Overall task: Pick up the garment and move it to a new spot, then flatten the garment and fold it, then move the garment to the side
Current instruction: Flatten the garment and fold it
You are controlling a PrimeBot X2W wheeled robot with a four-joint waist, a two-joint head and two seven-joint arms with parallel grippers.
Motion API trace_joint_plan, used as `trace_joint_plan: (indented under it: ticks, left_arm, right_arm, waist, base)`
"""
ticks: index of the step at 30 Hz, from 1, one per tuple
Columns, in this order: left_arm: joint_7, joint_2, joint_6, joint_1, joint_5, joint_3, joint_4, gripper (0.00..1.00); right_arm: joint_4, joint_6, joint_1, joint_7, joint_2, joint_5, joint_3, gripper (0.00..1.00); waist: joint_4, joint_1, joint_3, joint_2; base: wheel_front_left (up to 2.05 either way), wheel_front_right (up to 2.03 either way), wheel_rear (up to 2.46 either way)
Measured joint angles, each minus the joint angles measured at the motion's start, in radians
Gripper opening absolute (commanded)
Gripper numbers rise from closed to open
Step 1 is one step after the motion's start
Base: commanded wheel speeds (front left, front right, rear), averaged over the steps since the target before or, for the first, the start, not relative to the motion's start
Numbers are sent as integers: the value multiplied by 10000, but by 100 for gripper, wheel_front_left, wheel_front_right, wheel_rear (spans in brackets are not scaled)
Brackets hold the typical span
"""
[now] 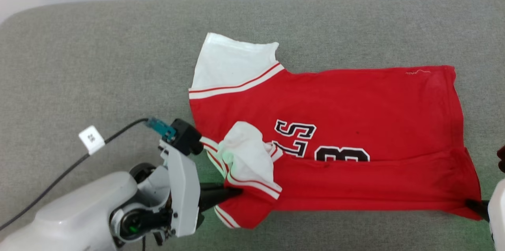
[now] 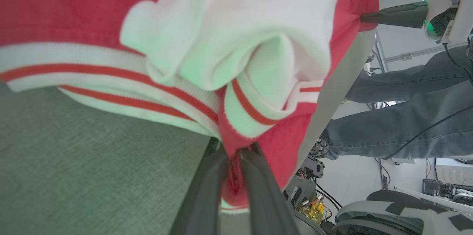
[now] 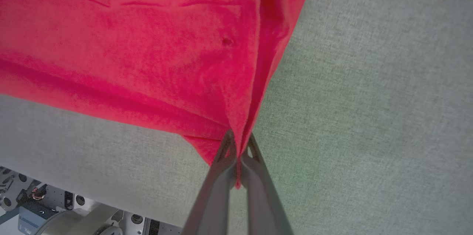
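Left wrist view shows the left end effector (image 2: 236, 152) nipped nearly shut on a red fold of the garment (image 2: 55, 6), just below the striped trim of a bunched white sleeve (image 2: 229, 24). Beyond its fingertips the shirt spreads over the grey fabric worktop (image 2: 74, 176). At the far corner the right end effector (image 2: 364, 17) bites the red hem. Past that edge of the worktop are a person's legs in jeans (image 2: 406, 131).

Right wrist view has the right end effector (image 3: 238, 142) closed tight on a hem corner of the garment (image 3: 129, 43), the cloth drawn into a peak between its fingers. The red body runs off to their left, with bare worktop (image 3: 369, 98) to their right.

Head view puts the garment (image 1: 355, 97) between the left end effector (image 1: 236, 191) and the right end effector (image 1: 471, 205). Its near edge is held by both and folded over part of the black print. The second white sleeve (image 1: 232, 61) lies flat on the far side. Behind the left wrist trails a black cable with a white tag (image 1: 91, 139).
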Motion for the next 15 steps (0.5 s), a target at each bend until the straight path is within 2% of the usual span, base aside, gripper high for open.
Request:
trace_joint_plan:
  ticks: [3, 4, 5, 6, 7, 11, 15]
  left_arm:
    - [-115, 148, 0, 195, 4, -15, -236, 2]
    - [-132, 165, 0, 250, 21, -21, -242, 18]
    - [-167, 171, 0, 285, 52, -35, -209, 42]
    - [-232, 182, 0, 296, 123, -48, -151, 60]
    - [-353, 205, 0, 303, 174, -27, -102, 100]
    - [-993, 382, 0, 442, 125, 207, -86, 100]
    - [-2056, 826, 0, 465, 274, 738, 219, 100]
  right_arm:
    - [-173, 0, 263, -90, 38, 35, -263, 0]
    - [-194, 0, 283, -213, 84, -15, -359, 7]
    - [-221, 0, 278, -349, 150, -96, -441, 44]
    - [-226, 0, 267, -500, 234, -173, -529, 50]
    - [-215, 0, 262, -648, 332, -251, -635, 100]
    - [-276, 0, 149, -1264, 690, -581, -968, 100]
    - [-351, -2, -200, -2579, 1106, -1104, -1335, 100]
  waist:
    - [7, 0, -3, 0]
    - [12, 0, 0, 0]
    - [15, 0, 5, 1]
    - [16, 0, 2, 0]
    - [15, 0, -7, 0]
    - [7, 0, -65, 0]
    - [-3, 0, -128, 0]
  base:
    - [0, 0, 0]
    - [0, 0, 0]
    - [0, 0, 0]
    - [0, 0, 0]
    - [0, 0, 0]
    - [0, 0, 0]
    - [0, 0, 0]
